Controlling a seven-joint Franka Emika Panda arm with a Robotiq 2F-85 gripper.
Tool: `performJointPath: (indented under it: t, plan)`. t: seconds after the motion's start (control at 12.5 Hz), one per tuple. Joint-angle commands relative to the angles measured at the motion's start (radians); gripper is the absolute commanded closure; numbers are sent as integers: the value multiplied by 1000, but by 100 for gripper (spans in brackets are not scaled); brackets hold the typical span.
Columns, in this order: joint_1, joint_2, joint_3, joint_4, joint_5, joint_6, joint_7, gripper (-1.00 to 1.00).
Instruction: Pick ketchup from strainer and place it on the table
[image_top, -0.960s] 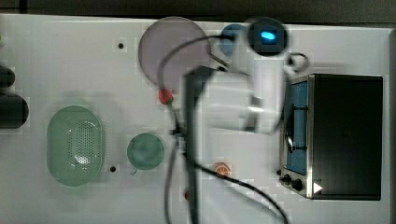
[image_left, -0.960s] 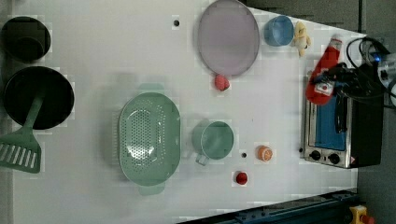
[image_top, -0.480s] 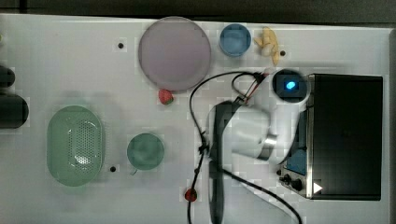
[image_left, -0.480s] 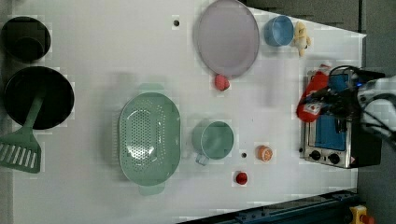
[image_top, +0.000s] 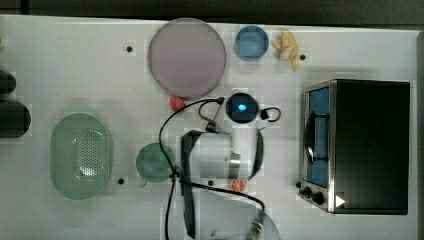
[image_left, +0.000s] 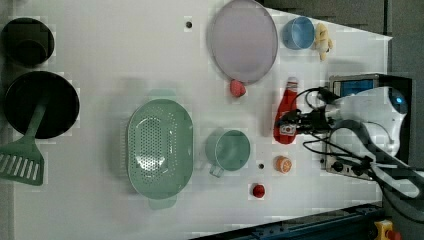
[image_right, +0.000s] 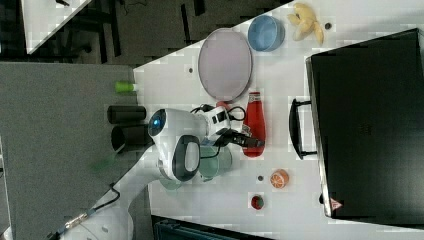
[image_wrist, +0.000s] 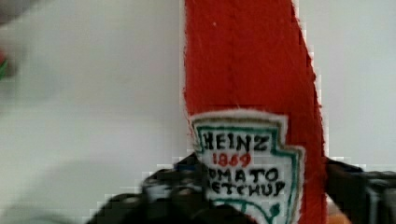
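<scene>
Above the white surface, well apart from the pale green strainer, the ketchup is held in the gripper between the lilac plate and the dark toaster oven, its white cap toward the plate's end. In the right view the red bottle is held above the surface beside the oven's door handle, and the arm's fingers sit at its label end. The wrist view has the label close up, with dark fingers standing on either side of the bottle. The strainer holds nothing. A green cup stands between the strainer and the ketchup, an orange slice lies just beyond the bottle's base, and a strawberry rests at the plate's rim. In the top view the arm covers the bottle.
</scene>
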Motion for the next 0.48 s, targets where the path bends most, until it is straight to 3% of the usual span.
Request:
performJointPath:
  t: [0.08, 0.48]
  plan:
    - [5, -57, -4, 44, 2, 14, -21, -100]
    - [3, -187, -12, 195, 2, -52, -1, -100]
